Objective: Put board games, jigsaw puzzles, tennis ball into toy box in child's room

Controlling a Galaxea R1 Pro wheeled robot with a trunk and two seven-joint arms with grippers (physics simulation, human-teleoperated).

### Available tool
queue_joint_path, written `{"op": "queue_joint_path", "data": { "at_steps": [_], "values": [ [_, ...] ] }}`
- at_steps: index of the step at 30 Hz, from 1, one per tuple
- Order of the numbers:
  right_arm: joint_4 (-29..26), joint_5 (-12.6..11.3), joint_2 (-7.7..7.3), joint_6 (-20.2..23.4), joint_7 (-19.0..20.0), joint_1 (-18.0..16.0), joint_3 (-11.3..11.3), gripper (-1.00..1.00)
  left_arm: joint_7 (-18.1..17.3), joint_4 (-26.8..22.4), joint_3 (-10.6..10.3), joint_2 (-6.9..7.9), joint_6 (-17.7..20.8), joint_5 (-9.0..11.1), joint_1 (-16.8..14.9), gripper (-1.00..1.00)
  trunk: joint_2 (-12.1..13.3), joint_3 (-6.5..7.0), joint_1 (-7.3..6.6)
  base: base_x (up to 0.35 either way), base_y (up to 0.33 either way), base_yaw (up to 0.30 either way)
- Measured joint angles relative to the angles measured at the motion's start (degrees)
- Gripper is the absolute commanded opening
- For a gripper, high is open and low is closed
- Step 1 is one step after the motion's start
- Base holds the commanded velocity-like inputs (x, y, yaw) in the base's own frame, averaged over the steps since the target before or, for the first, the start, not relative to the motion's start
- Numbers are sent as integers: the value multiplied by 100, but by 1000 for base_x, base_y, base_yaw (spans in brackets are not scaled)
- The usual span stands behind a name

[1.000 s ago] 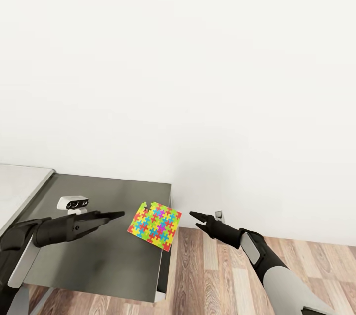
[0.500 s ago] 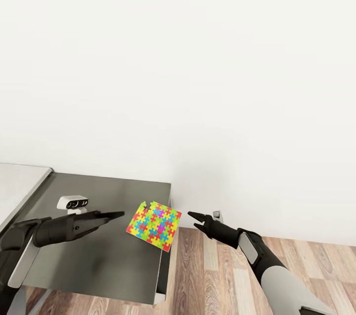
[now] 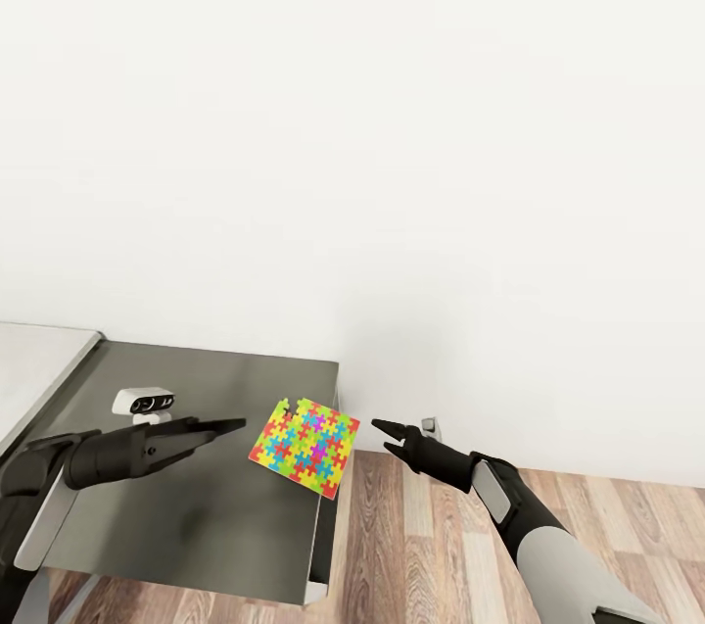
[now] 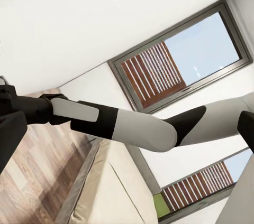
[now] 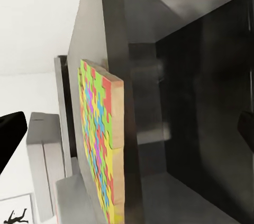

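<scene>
Now the puzzle (image 3: 305,446) lies at the middle of the right edge of a dark grey bench (image 3: 196,506), its right corner jutting just past the bench's right edge over the wood floor (image 3: 431,555). It sits between the two end effectors. The left end effector (image 3: 227,427) hangs over the bench just left of the puzzle, its tips pointing at the board's left edge, near but apart from it. The two thin black fingers stand wide apart, and nothing is between them, so it is open and empty. The right end effector (image 3: 380,428) hovers beyond the bench edge, over the floor, just right of the puzzle's right corner and aimed back toward it, also apart. Its fingers seem to stand slightly parted in the head view, though they are small there; in the right wrist view a dark fingertip (image 5: 11,134) shows at one edge of the frame and another at the opposite edge, well apart, so this one is released too.

The puzzle is nearly square, so it has no clear long axis; it lies flat, turned only slightly from the bench edges, one side toward the wall (image 3: 392,115) and one toward the robot. The right wrist view sees the puzzle (image 5: 100,145) edge-on, its pale wooden thickness showing under the coloured face.
</scene>
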Motion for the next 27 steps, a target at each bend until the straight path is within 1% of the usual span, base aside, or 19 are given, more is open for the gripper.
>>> {"op": "queue_joint_path", "data": {
  "at_steps": [5, 12, 20, 27],
  "values": [
    [1, 4, 1, -1, 0, 0, 0, 100, 0, -10, 3, 0, -3, 2, 7, 100, 0, 0, 0, 0, 5, 0],
    [-1, 3, 1, -2, 0, 0, 1, 100, 1, -14, 4, -3, 1, 2, 9, 100, 0, 0, 0, 0, 151, 0],
    [-4, 0, 0, 6, 0, 0, 0, 100, 0, -13, 4, -5, -1, 3, 9, 100, 0, 0, 0, 0, 41, 0],
    [0, -1, 0, 4, 0, 0, 0, 100, 1, -14, 4, -6, -3, 2, 9, 100, 0, 0, 0, 0, 138, 0]
  ]
}}
